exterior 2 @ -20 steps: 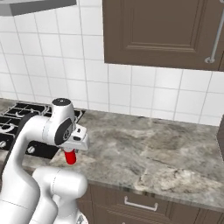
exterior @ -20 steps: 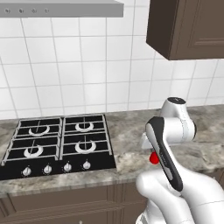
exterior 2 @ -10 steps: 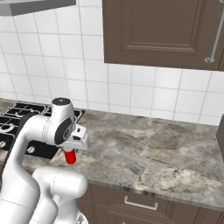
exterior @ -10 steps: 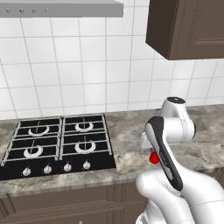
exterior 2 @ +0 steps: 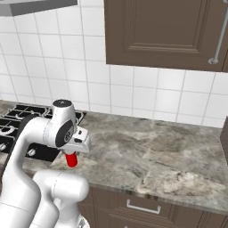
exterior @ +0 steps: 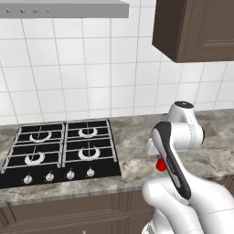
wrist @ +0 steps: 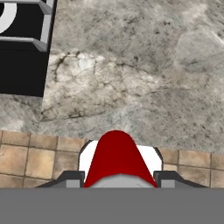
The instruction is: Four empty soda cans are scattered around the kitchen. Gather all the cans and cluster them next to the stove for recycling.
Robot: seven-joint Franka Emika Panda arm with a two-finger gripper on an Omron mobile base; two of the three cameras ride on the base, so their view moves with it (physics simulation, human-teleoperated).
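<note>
One can: a bright red can [exterior 2: 71,159] is in the grip of the arm, seen at the lower left of the right base view and as a red spot [exterior: 160,165] at the right middle of the left base view.
Jaws: the gripper [wrist: 117,175] has its jaws clenched on the can, one dark finger [wrist: 70,178] on each side, at the bottom middle of the hand view.
Can's place: it hangs by the front edge of the worktop [exterior 2: 151,151], just right of the stove [exterior: 59,151]. I cannot tell if its bottom touches the stone.
Below the can: the hand view looks down on grey stone, a black stove corner at the upper left, and tan floor tiles [wrist: 30,159] at the lower left, so the can looks to be near the edge.
What changed: almost nothing. The arm, the can and the stove sit in the same spots as half a second ago and a second ago.
What it means: the arm seems to be waiting with the can held, right beside the stove. That looks too near the edge to set it down.
Left to do: letting go of this can, then fetching three more. How many are done I cannot tell.
</note>
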